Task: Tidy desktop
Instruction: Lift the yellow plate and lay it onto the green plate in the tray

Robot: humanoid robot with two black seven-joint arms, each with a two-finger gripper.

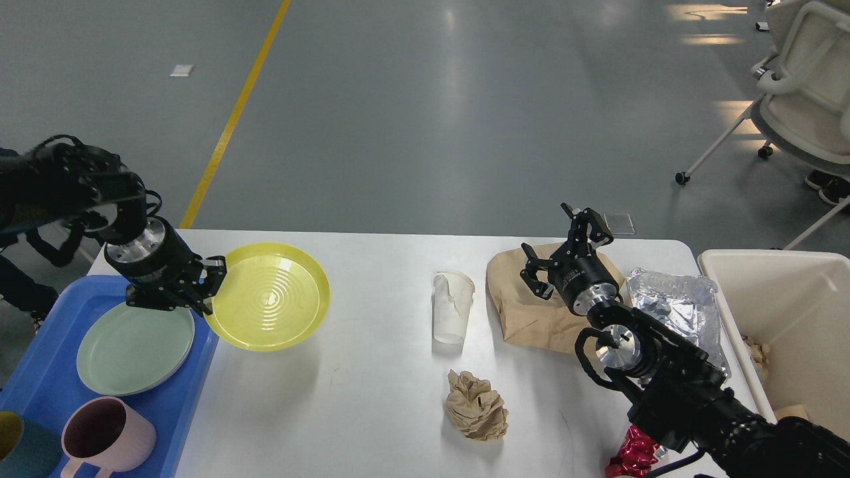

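Observation:
The white desktop point(378, 398) fills the lower view. My left gripper point(210, 284) is shut on the left rim of a yellow plate point(269, 295) and holds it tilted above the desktop, beside the blue tray point(40, 362). My right gripper point(564, 247) is open and empty above a brown paper bag point(531, 305) at the back right. A crushed white paper cup point(451, 307) lies mid-table. A crumpled brown paper ball point(476, 405) lies in front of it.
The blue tray holds a green plate point(135, 346), a pink mug point(106, 438) and a teal cup point(13, 445). Crumpled foil point(677, 305) lies by a cream bin point(790, 318) at the right. A red wrapper point(631, 451) sits by my right arm. A chair point(803, 99) stands far right.

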